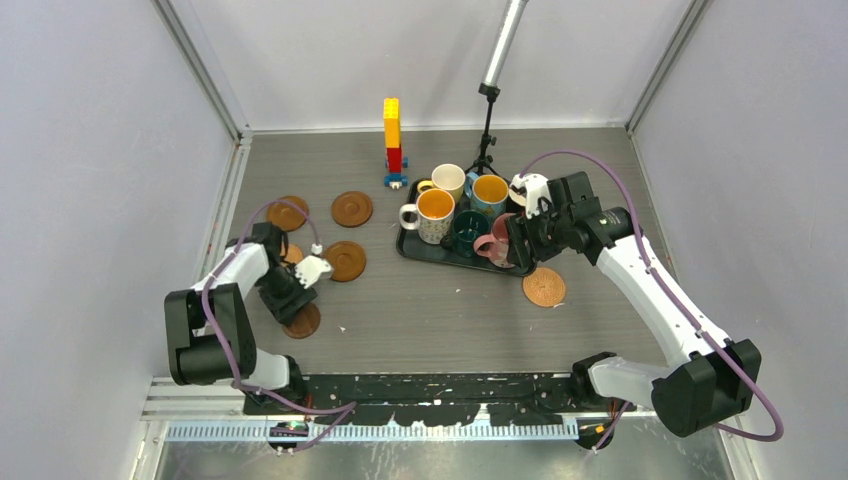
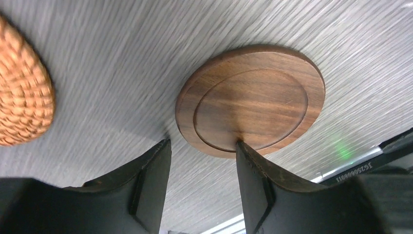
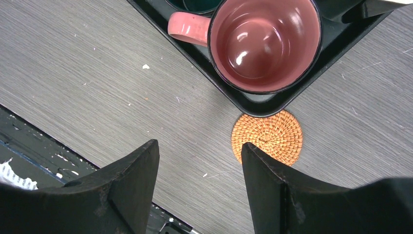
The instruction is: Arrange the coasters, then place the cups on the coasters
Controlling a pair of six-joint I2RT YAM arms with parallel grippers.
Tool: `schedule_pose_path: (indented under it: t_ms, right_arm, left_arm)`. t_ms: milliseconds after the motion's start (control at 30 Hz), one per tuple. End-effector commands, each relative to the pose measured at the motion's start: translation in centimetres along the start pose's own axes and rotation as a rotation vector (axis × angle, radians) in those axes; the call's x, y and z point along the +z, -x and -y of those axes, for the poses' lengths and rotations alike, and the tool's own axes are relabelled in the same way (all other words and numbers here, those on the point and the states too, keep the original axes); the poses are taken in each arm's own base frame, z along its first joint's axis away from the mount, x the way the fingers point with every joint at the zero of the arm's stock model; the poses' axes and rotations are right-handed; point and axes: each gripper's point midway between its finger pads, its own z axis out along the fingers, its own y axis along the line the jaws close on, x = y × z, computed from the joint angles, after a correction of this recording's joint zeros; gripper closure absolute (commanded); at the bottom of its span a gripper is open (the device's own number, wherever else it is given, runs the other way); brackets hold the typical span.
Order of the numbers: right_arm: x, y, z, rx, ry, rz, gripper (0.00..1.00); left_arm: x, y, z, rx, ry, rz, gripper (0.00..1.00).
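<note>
**Sliding a coaster with the left pincer, the right hovering empty**

My left gripper (image 2: pixel 203 145) gapes well left of the black tray (image 3: pixel 265 108). The dark wood coaster (image 2: pixel 251 100) slides along flat at its tips. My right gripper (image 3: pixel 199 145), spread wide, hangs off the tray's near corner. The pink mug (image 3: pixel 265 44) sits in that corner and the woven coaster (image 3: pixel 267 136) lies just outside it.

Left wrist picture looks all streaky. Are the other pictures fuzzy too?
Left wrist view: the table is smeared into streaks and the woven coaster is blurry; right wrist view: sharp, with bright glare spots inside the pink mug; top view: even light, only soft shadows.
</note>
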Motion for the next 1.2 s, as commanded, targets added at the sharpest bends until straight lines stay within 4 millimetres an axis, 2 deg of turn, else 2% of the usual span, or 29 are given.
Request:
schedule_pose_path:
  t_ms: [0, 100, 467, 667, 767, 933, 1067, 1167]
  right_arm:
    - [-0.9, 1.6, -0.2, -0.014, 0.009, 0.057, 0.33]
    - [-0.9, 1.6, -0.2, -0.012, 0.009, 0.053, 0.33]
    - [-0.9, 1.6, -0.2, -0.018, 0.009, 0.056, 0.33]
    - [-1.0, 1.4, -0.1, -0.019, 0.003, 0.057, 0.33]
    - [-1.1, 1.4, -0.2, -0.022, 0.003, 0.057, 0.33]
    - [-1.1, 1.2, -0.2, -0.020, 0.005, 0.053, 0.33]
    - [-0.9, 1.4, -0.2, -0.020, 0.004, 0.057, 0.33]
    - [-0.8, 1.4, -0.2, -0.019, 0.007, 0.054, 0.33]
  left_arm:
    - [0.0, -2.3, -1.6, 0.009, -0.013, -0.042, 0.47]
    - [-0.4, -2.3, -2.3, -0.011, -0.017, -0.029, 0.47]
    - [-1.2, -2.8, -2.1, 0.008, 0.009, -0.025, 0.45]
    - [-0.7, -3.4, -3.8, 0.005, 0.089, -0.063, 0.41]
    - [-1.6, -2.1, -3.3, -0.019, 0.049, -0.001, 0.40]
    - [-3.1, 0.1, -1.2, 0.012, 0.001, 0.090, 0.34]
    - [-2.4, 0.5, -0.3, 0.025, 0.015, 0.076, 0.33]
    - [-1.6, 0.2, -0.6, 0.017, 0.020, 0.052, 0.33]
